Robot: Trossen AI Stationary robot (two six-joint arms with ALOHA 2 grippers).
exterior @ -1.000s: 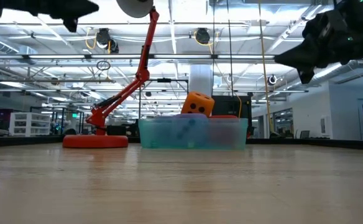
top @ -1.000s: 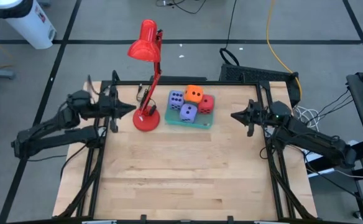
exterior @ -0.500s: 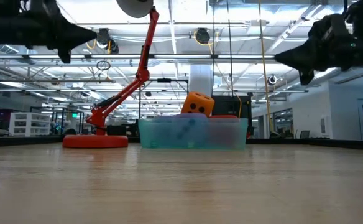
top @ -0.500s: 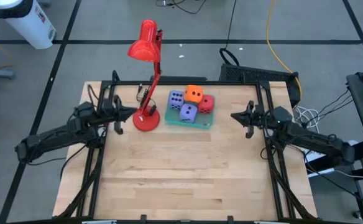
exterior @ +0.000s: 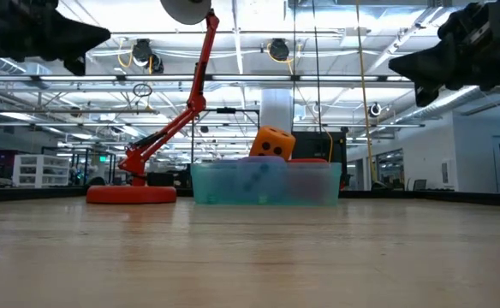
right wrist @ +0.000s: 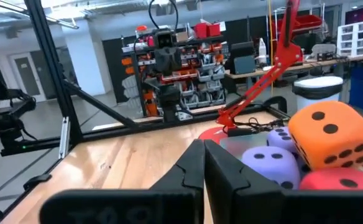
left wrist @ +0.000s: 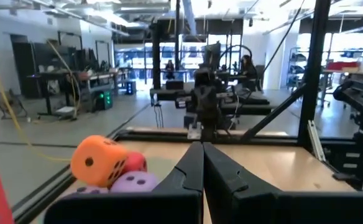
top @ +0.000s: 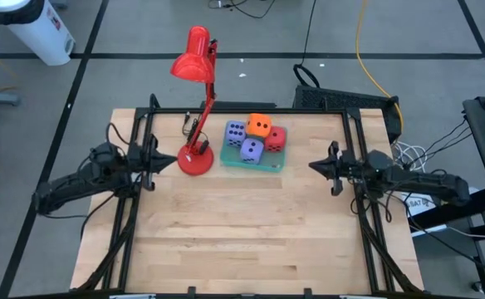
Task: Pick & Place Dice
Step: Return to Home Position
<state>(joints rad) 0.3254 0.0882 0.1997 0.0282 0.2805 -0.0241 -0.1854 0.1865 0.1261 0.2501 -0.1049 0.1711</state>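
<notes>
You have four rounded purple, red, orange dice (top: 252, 150) in the flat teal plastic tray (top: 263, 166); left gripper (top: 174, 156) and right gripper (top: 311, 165) flank it, fingers pressed together.

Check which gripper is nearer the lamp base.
Left. The left gripper is right beside the lamp base, on its outer side. The right gripper is beyond the tray, well away from it.

Grey taped floor (top: 442, 33), bright open ceiling (exterior: 250, 26), stocked shelves (right wrist: 197, 46), distant desks (left wrist: 57, 87)
</notes>
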